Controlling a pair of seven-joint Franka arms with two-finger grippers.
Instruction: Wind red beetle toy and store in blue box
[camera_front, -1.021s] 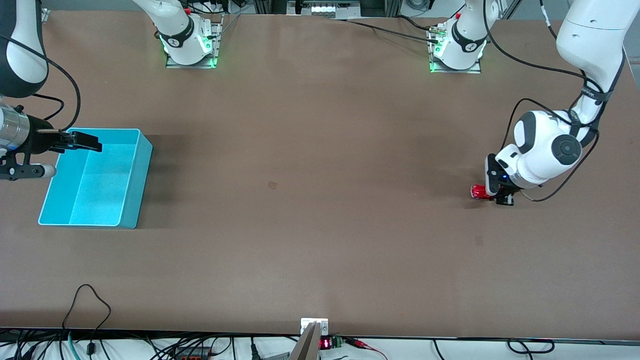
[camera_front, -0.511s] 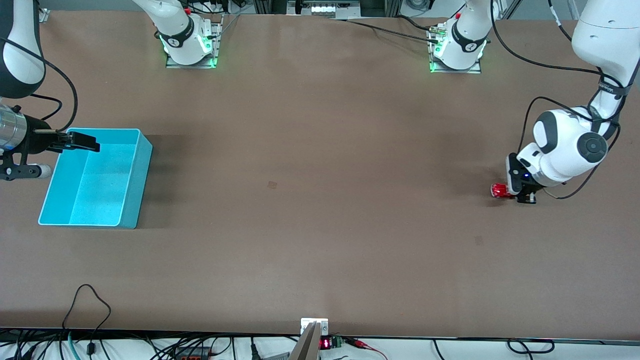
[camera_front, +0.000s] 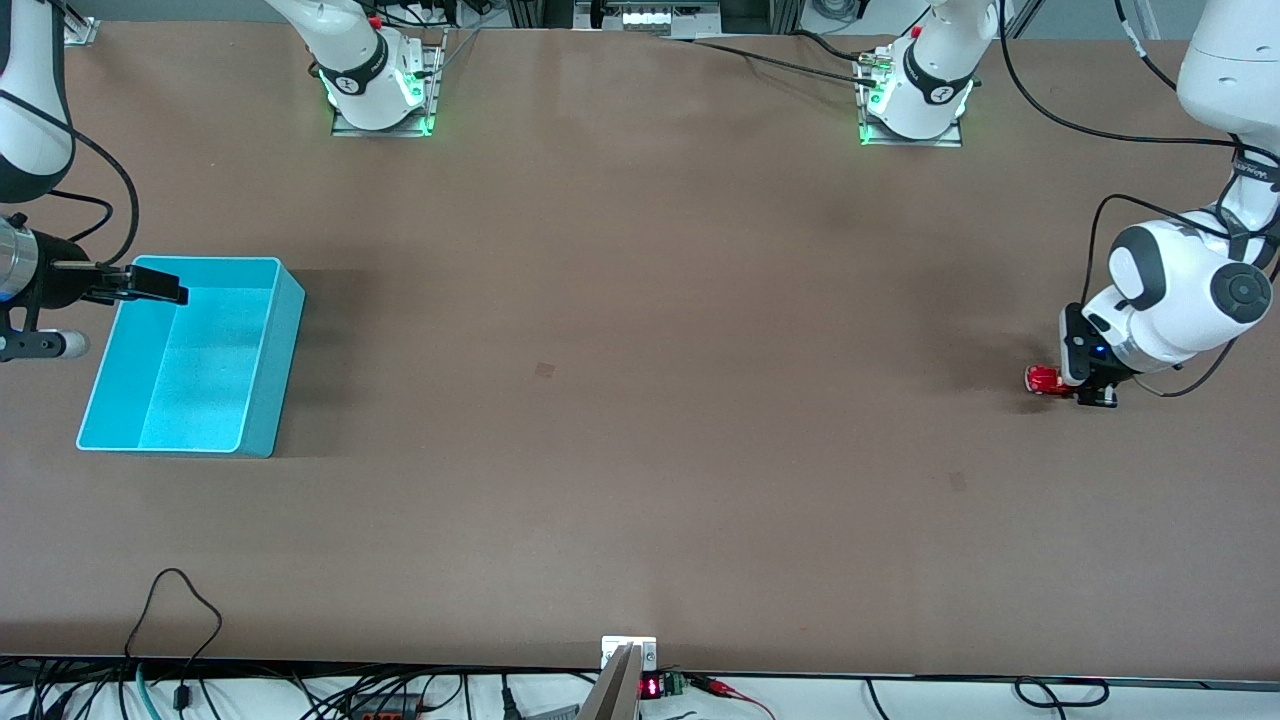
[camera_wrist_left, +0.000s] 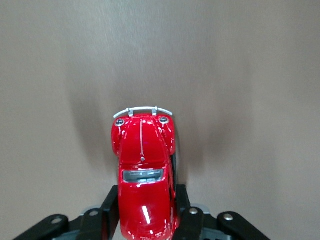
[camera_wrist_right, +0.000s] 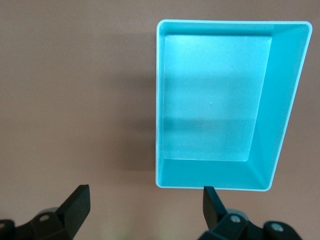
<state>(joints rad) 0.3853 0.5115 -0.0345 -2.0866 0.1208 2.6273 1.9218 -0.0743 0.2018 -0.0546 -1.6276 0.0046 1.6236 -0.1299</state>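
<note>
The red beetle toy (camera_front: 1043, 380) is low at the tabletop near the left arm's end of the table. My left gripper (camera_front: 1078, 386) is shut on it. In the left wrist view its black fingers (camera_wrist_left: 111, 200) press both flanks of the red beetle toy (camera_wrist_left: 144, 160), whose silvery bumper points away from the wrist. The blue box (camera_front: 284, 350) stands empty at the right arm's end of the table. My right gripper (camera_front: 158, 285) hangs open over the box's outer rim, and the right wrist view shows the gripper (camera_wrist_right: 146, 195) holding nothing, above the blue box (camera_wrist_right: 282, 100).
The two arm bases (camera_front: 380, 100) (camera_front: 912, 105) stand along the table edge farthest from the front camera. A loose black cable (camera_front: 172, 598) loops onto the table at the nearest edge. Bare brown tabletop (camera_front: 640, 380) lies between box and toy.
My left gripper has drawn the red beetle toy along the table toward the left arm's end. My right gripper has shifted slightly outward over the box's rim, still open.
</note>
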